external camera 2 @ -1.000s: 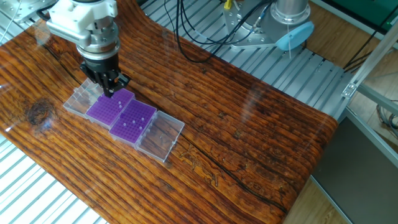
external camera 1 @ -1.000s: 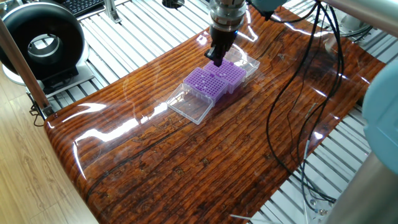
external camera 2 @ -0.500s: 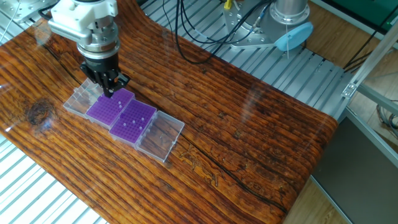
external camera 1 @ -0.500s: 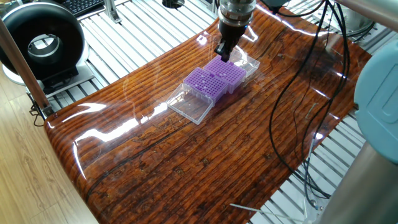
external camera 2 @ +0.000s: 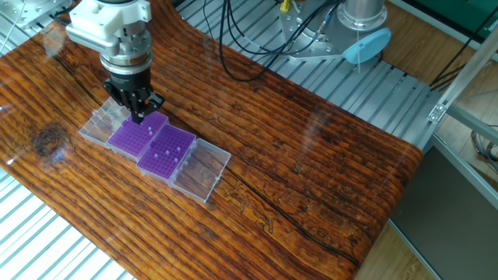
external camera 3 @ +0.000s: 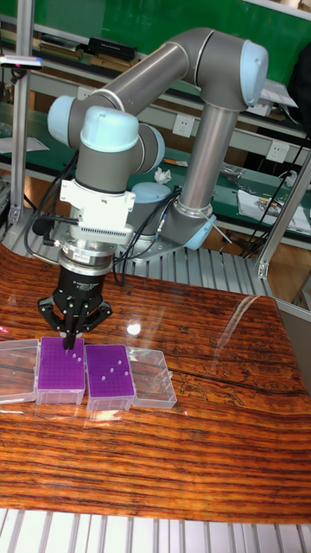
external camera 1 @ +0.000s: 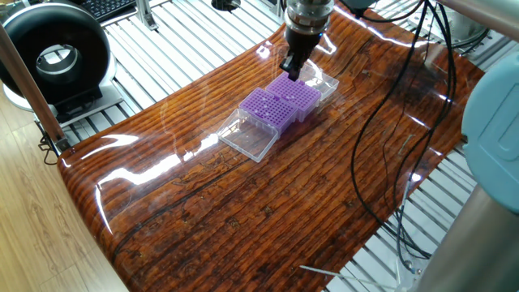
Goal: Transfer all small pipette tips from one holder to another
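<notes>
Over the left rack [external camera 3: 61, 369] the hand [external camera 3: 72, 344] was poised, closure unclear; several tips [external camera 3: 110, 369] were seen in the right rack [external camera 3: 110, 378].

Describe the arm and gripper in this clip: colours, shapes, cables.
The arm is a chain of thick grey metallic tubes with pale blue caps at the joints. At the wrist sits a white block with a ribbed band, then a silver cylinder. The gripper is black, with angled linkages and two thin dark fingers. Black cables run over the bench near the base.
</notes>
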`<state>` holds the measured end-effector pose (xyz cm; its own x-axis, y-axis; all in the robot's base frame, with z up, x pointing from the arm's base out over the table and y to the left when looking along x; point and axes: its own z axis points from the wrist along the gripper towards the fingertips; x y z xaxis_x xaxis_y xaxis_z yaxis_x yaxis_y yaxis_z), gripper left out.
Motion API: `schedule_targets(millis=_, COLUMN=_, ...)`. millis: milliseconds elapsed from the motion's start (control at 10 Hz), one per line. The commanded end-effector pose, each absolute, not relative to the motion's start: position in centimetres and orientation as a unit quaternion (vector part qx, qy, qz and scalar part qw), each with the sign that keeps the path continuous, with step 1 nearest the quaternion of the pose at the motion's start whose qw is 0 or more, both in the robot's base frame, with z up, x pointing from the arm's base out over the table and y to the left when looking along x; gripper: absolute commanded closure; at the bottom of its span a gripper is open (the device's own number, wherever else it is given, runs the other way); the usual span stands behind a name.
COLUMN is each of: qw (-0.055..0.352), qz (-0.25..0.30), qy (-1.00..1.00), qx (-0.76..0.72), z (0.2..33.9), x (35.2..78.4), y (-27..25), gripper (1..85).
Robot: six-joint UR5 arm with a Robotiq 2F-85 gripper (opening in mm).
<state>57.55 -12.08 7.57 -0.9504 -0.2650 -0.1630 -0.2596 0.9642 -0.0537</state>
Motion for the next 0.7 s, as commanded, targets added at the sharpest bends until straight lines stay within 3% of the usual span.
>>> schedule_targets(millis=0, qw=0.093, qz=-0.009, qy=0.987, qx=-0.130, z=7.33, x=57.75, y=-11.88, gripper=84.3)
schedule_targets(millis=600, qw=0.103, qz=-0.004, qy=0.986, qx=-0.132, z=7.24, x=58.01, y=-11.70, gripper=84.3)
